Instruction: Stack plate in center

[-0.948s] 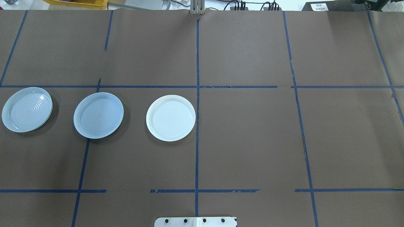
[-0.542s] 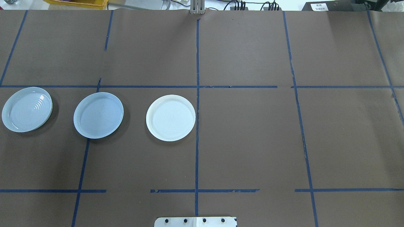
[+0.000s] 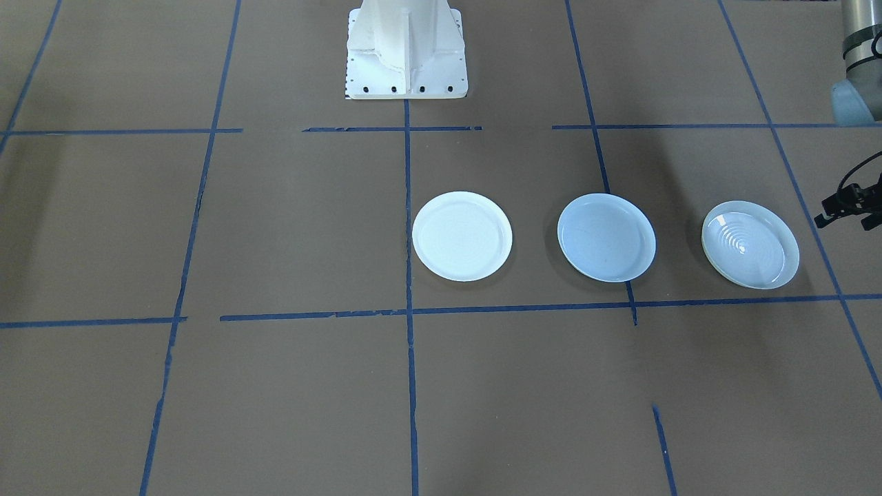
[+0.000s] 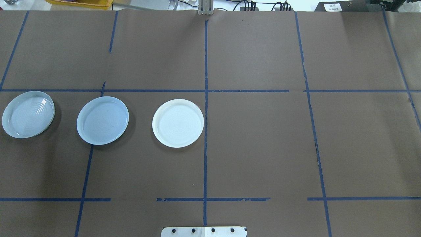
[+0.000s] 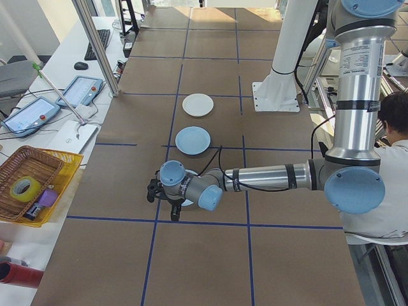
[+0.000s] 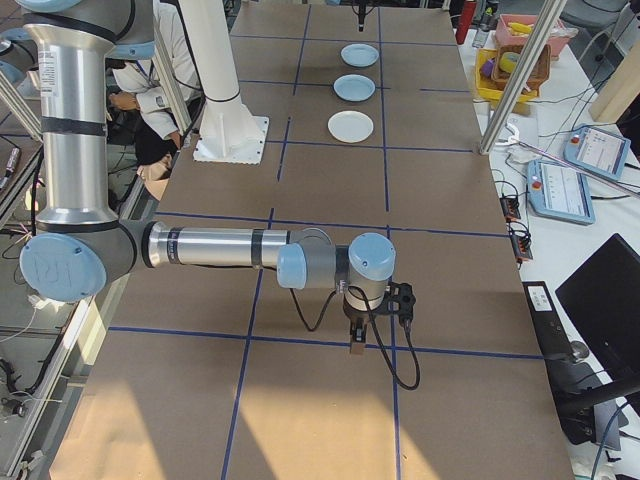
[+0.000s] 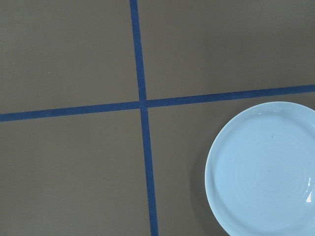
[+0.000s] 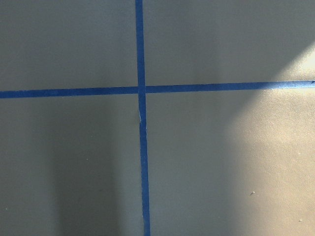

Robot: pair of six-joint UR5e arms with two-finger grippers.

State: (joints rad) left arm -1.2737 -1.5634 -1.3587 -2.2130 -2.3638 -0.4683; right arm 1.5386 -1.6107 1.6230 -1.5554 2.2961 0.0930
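- We see the smooth blue plate (image 4: 102, 120) flat on the tabletop (image 4: 263, 148), between the ringed plate (image 4: 28, 114) and the white plate (image 4: 178, 123), toward the left edge
- For our left hand (image 5: 163, 203) and right hand (image 6: 372, 322), we cannot tell the grip

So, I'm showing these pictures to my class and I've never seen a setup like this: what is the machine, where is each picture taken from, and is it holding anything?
It is a robot with two jointed arms on a white central post, at a table covered in brown paper with blue tape lines. Two pictures look down on the table, two look along it from each end, and two come from cameras on the wrists.

Three plates lie in a row, apart: a white plate, a smooth pale-blue plate in the middle, and a ringed pale-blue plate.

The left gripper hangs near the ringed plate; the right gripper hangs over bare paper, far from the plates. Neither appears to hold anything.
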